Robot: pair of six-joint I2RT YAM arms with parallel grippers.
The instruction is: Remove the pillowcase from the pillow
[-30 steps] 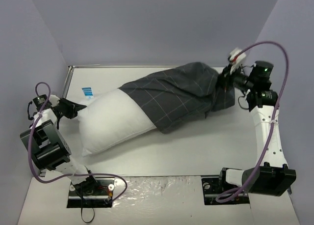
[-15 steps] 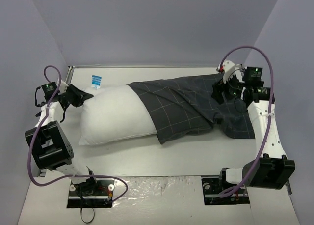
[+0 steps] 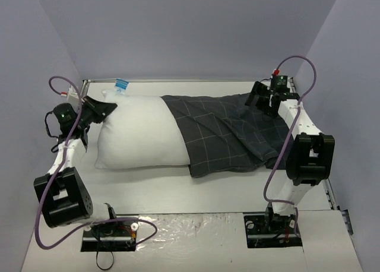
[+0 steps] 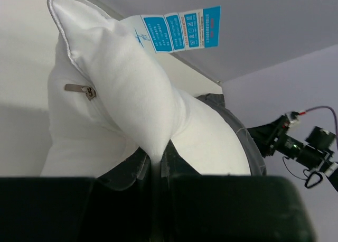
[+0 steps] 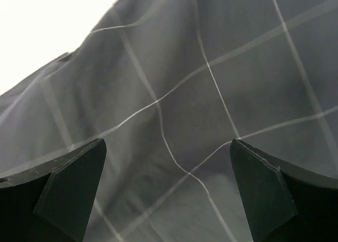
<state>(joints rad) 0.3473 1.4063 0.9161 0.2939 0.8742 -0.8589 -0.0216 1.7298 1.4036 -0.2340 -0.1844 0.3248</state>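
Note:
The white pillow [image 3: 139, 135] lies across the table, its right half inside the dark checked pillowcase [image 3: 231, 132]. My left gripper [image 3: 108, 108] is shut on the pillow's far left corner, beside the blue tag [image 3: 121, 83]. In the left wrist view the white cloth is pinched between the fingers [image 4: 156, 156], under the tag [image 4: 179, 33] and a zipper pull [image 4: 87, 90]. My right gripper [image 3: 259, 100] hangs open at the pillowcase's far right end. In the right wrist view its gripper [image 5: 166, 144] has only the flat pillowcase [image 5: 200, 89] beneath, nothing between the fingers.
Purple-grey walls close in the table [image 3: 225, 186] at the back and on both sides. The right arm's forearm [image 3: 300, 126] reaches along the right edge beside the pillowcase. Both arm bases sit at the near edge.
My right gripper opened and let go of the pillowcase, which dropped flat onto the table. My left gripper carried the pillow's corner towards the back, and up, so that end of the pillow is now lifted.

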